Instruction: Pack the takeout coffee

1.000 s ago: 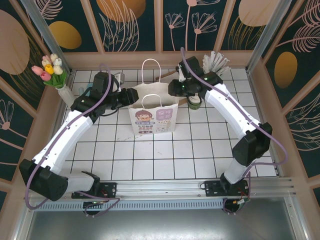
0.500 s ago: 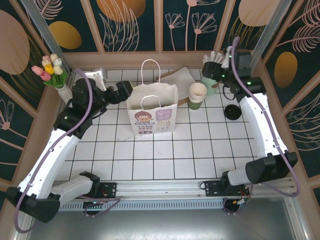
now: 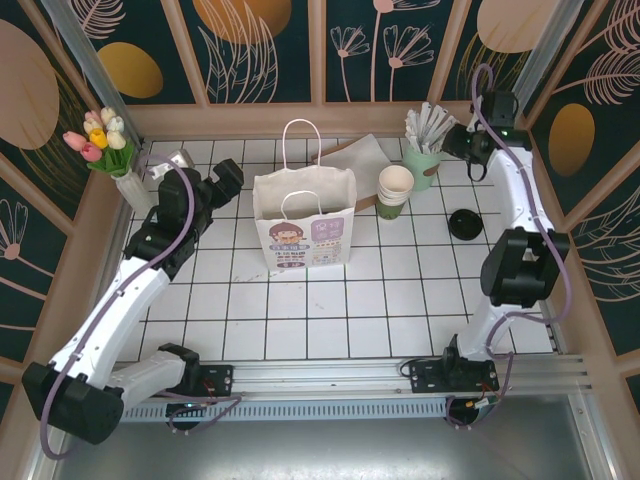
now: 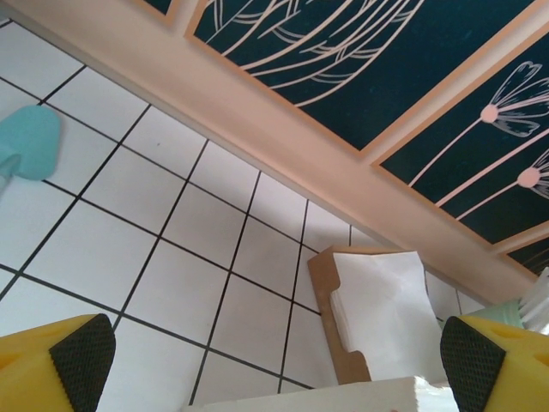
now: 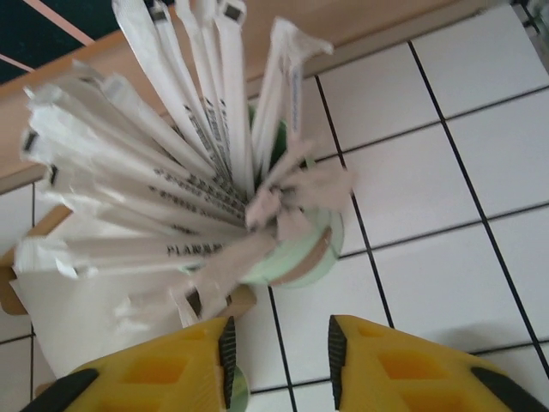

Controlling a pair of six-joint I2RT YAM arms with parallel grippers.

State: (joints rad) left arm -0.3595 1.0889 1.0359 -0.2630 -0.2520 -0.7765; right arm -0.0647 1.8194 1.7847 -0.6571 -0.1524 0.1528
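We log: left end effector (image 4: 279, 354) wide open and empty, just left of the paper bag (image 3: 301, 228) | right end effector (image 5: 280, 345) jaws narrowly apart, gripping nothing, well right-rear of the bag | takeout coffee (image 3: 463, 223) on the tabletop (image 3: 330, 320), right of the bag, ungripped.

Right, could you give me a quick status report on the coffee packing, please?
Left claw open, empty, beside paper bag. Right claw open, empty, by mint stick holder. Bag upright; coffee inside or not, cannot tell.

One wrapped stick (image 5: 171, 250) reads "PLA"; paper bag (image 3: 303, 225) print illegible
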